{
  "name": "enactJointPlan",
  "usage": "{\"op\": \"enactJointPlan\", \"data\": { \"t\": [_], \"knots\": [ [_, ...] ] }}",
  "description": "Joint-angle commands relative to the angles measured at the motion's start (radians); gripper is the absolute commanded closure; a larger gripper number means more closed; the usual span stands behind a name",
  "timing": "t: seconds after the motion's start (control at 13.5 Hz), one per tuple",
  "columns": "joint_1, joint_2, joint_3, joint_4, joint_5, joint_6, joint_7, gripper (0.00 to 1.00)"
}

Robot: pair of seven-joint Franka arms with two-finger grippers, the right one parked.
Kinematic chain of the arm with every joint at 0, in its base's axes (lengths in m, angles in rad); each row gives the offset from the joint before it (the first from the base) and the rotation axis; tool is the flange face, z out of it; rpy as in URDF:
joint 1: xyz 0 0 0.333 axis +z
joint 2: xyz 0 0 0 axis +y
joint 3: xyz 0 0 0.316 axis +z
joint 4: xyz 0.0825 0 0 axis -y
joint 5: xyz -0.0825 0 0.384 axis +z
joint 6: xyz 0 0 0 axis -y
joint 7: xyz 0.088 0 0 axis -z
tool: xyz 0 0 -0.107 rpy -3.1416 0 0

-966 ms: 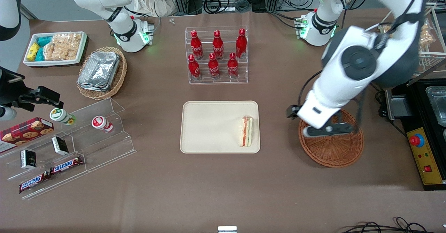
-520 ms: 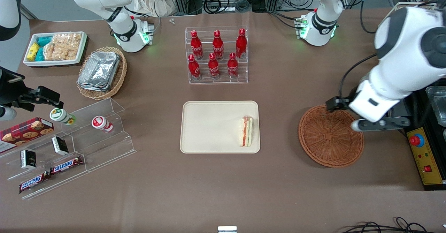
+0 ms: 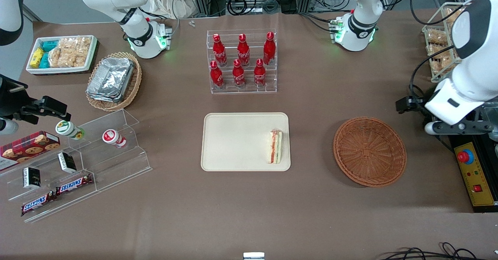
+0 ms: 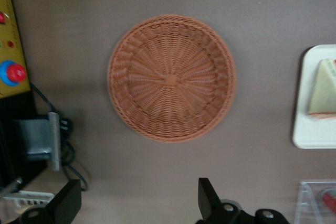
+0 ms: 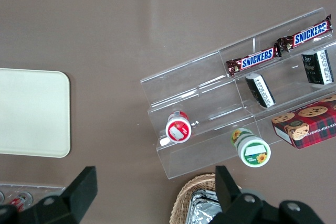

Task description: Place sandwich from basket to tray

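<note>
the sandwich [image 3: 276, 147] lies on the tray [image 3: 233, 143], close to the rim on the basket's side. the basket [image 3: 369, 151] sits on the brown surface [image 3: 249, 205] toward the working arm's end, with nothing in it. the front view shows the pincer [image 3: 457, 127] up over the surface's edge by the yellow control box [image 3: 476, 174], its tips hard to read. the wrist view shows both fingers [image 4: 210, 200] spread wide apart, grasping nothing.
</note>
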Motion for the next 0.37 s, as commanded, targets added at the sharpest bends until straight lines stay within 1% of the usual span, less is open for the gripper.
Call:
{"op": "enactJointPlan", "data": {
  "t": [0.0,0.15,0.3],
  "knots": [
    [-0.025,-0.149,0.067,-0.214,-0.020,0.118,0.106,0.00],
    [-0.034,-0.098,0.061,-0.135,-0.006,0.069,0.130,0.00],
    [-0.037,-0.045,0.044,-0.049,-0.010,0.000,0.129,0.00]
  ]
}}
